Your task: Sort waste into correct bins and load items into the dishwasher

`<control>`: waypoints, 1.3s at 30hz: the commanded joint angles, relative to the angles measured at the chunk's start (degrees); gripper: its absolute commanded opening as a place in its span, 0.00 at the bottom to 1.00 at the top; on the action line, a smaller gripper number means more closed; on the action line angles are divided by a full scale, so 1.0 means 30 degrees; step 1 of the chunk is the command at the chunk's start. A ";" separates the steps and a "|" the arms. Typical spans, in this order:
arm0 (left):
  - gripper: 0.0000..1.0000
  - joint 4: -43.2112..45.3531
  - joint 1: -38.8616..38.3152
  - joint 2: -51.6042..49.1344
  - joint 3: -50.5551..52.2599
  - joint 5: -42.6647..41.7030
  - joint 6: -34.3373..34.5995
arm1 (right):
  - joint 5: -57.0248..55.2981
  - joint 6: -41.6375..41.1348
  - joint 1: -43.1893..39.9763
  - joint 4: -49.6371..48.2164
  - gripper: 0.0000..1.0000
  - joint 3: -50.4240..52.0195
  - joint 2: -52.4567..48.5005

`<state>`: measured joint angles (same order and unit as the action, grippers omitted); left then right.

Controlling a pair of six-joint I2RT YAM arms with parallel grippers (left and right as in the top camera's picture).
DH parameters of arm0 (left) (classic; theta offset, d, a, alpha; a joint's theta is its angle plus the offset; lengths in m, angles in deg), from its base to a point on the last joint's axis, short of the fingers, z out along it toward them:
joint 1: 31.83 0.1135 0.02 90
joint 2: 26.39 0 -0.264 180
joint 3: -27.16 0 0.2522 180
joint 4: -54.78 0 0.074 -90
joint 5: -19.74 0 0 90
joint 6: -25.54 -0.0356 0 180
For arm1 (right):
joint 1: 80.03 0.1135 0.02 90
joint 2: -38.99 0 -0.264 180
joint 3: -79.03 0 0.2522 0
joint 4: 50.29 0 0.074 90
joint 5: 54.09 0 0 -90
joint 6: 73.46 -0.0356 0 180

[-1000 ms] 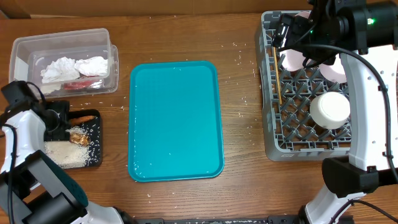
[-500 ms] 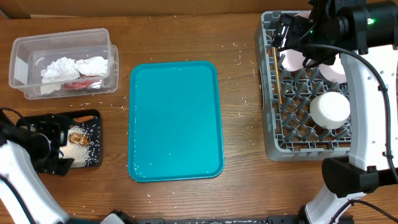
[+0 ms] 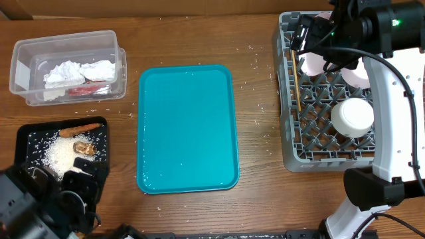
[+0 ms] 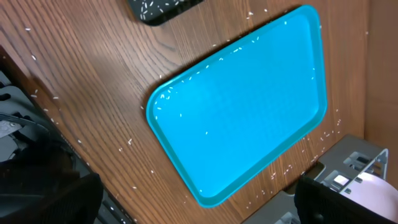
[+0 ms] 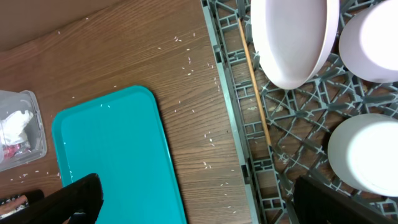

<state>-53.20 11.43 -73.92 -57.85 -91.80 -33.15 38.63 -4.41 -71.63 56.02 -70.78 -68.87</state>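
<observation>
The clear tub at the far left holds white tissues and a red wrapper. In front of it the black tray carries rice, a carrot and a brown lump. The grey dish rack on the right holds pale dishes and a wooden stick. My left gripper is open and empty at the near-left edge. Over the rack's far-left corner my right gripper hangs open and empty.
A teal serving tray lies bare in the middle of the wooden table. Loose rice grains are scattered on the wood around it, mostly between the tray and the rack.
My left arm has pulled back from over the black tray to the near-left table edge, uncovering the rice, carrot and lump. The right arm has not moved.
</observation>
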 commanded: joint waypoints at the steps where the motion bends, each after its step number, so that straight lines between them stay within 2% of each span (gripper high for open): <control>1: 1.00 -0.0015 0.0073 0.0525 -0.0270 0.0393 -0.0299 | -0.0095 -0.0007 0.0029 -0.0102 1.00 -0.0029 0.0138; 15: 1.00 -0.0539 0.0073 0.0495 -0.0233 0.0219 -0.0233 | -0.0095 -0.0007 0.0029 -0.0102 1.00 -0.0029 0.0138; 20: 1.00 0.0984 -0.0889 0.0539 0.0634 0.0095 0.0495 | -0.0095 -0.0007 0.0029 -0.0102 1.00 -0.0029 0.0138; 23: 1.00 0.4350 -0.3257 0.0991 0.1821 0.0109 0.0590 | -0.0095 -0.0007 0.0036 -0.0102 1.00 -0.0029 0.0138; 27: 1.00 1.2145 -0.7512 0.2339 0.4495 0.1326 0.0364 | -0.0095 -0.0007 0.0029 -0.0102 1.00 -0.0029 0.0138; 30: 1.00 1.8017 -1.0455 0.3643 0.7402 0.3861 0.0036 | -0.0095 -0.0007 0.0029 -0.0102 1.00 -0.0029 0.0138; 34: 1.00 2.2090 -1.2247 0.5304 1.0943 0.6419 0.0051 | -0.0095 -0.0007 0.0029 -0.0102 1.00 -0.0029 0.0138; 39: 1.00 2.6527 -1.2706 0.7533 1.5628 0.6841 -0.0029 | -0.0095 -0.0007 0.0029 -0.0102 1.00 -0.0029 0.0138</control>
<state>22.25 -26.23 -54.92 -17.50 -75.28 -32.06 38.61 -4.41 -71.65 56.00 -70.78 -68.87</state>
